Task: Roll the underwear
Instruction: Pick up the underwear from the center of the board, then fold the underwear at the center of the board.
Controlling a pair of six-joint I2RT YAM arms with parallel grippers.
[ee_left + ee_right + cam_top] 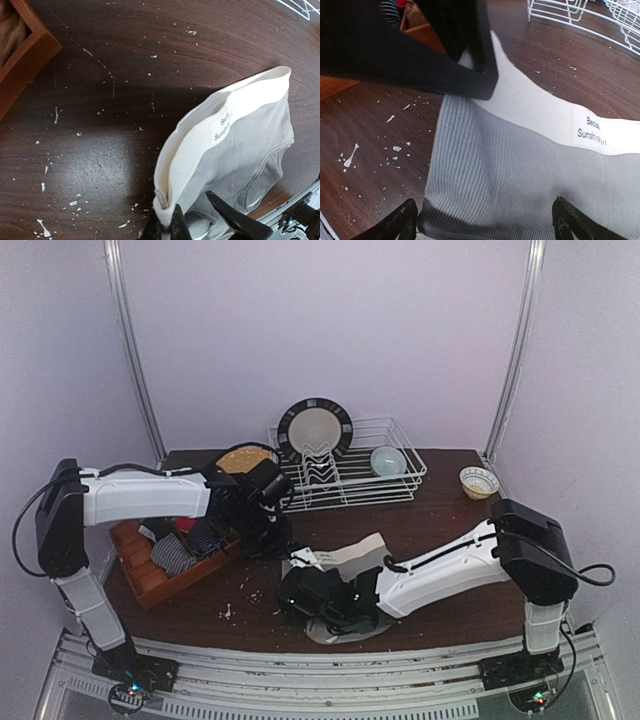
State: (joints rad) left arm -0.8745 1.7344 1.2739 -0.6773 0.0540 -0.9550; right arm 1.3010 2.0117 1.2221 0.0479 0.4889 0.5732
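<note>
The left arm (pixel 140 495), at nine o'clock in the overhead view, and the right arm (pixel 440 575), at four o'clock, are each a long white tube set between black joint housings; a boxy black elbow block (pixel 535 550) caps the right one; a thin black cable (pixel 15 530) loops off at nine o'clock, another (pixel 592 575) at three; pale lower links end in black base plates (pixel 130 672) at seven and five o'clock, with tiny red and green lights (pixel 128 696); the right gripper (pixel 485 226) has matte black, tapered fingers (pixel 395 225)
</note>
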